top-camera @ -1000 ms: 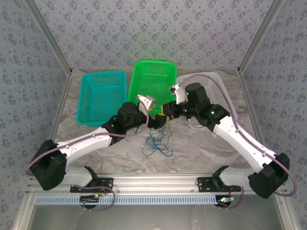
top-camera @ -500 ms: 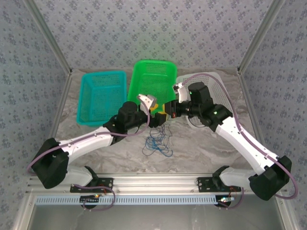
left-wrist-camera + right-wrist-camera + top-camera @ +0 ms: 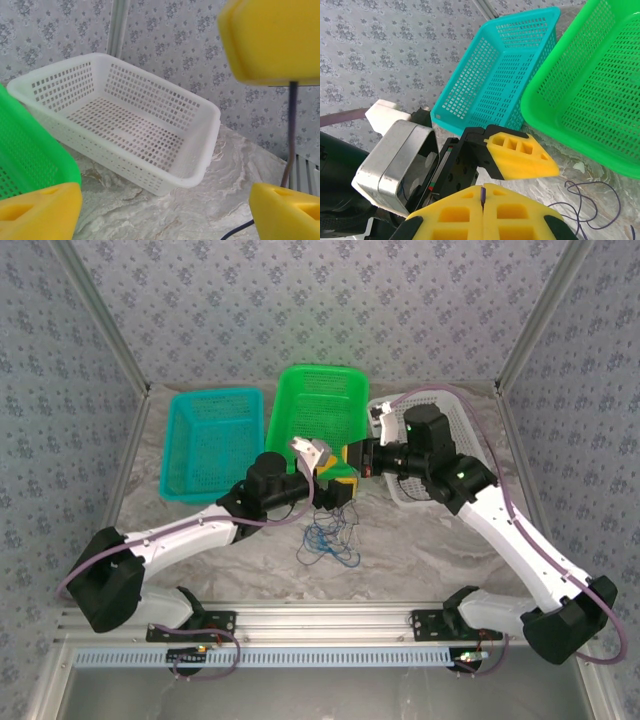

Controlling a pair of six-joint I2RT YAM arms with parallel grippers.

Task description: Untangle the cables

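Flowered wallpaper closes in a marbled table (image 3: 440, 550), with a teal basket (image 3: 210, 440), a green basket (image 3: 320, 405) and a white basket (image 3: 150, 125) in a row along its far side. The cables (image 3: 325, 538) lie in a loose snarl on the table at the middle, just near of where the two arms meet.

The right hand (image 3: 482, 192) has its yellow pads pressed together on a thin dark cable (image 3: 292, 125), which hangs straight down from it in the left wrist view. The left hand (image 3: 162, 212) is spread wide just beside and below the right one, with the strand running down close by its right-side finger; whether they touch I cannot tell.

This looks like the step of drawing one strand free of the heap. The next move likely calls for the left hand to close on that strand lower down, or pin the heap, so the right can pull away without dragging the blue loops along.
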